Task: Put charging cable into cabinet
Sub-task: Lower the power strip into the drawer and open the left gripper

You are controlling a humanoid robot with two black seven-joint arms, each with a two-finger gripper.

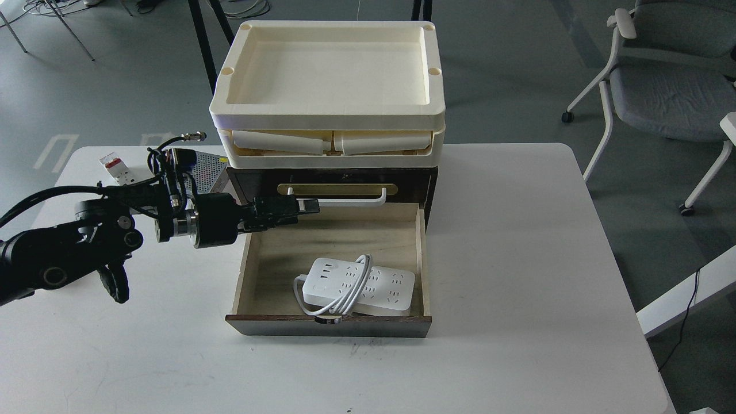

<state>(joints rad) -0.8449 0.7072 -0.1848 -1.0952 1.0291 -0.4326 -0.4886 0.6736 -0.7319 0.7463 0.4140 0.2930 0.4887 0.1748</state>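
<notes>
Head view is showing the charging cable lying in the open drawer; left gripper, apparently empty, fingers indistinguishable, is hovering at ten o'clock; the cord is looped inside the drawer.

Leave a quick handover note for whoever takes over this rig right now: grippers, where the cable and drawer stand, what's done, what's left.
Left gripper: empty, hanging over the open drawer's back left corner; fingers look close together, but open or shut is unclear.
Right gripper: not in view.
Charging cable: lying flat inside the pulled-out drawer of the cabinet, toward the front, cord looped around it.
Done: cable is in the drawer and released.
Left: drawer is wide open; probably push it shut.
</notes>
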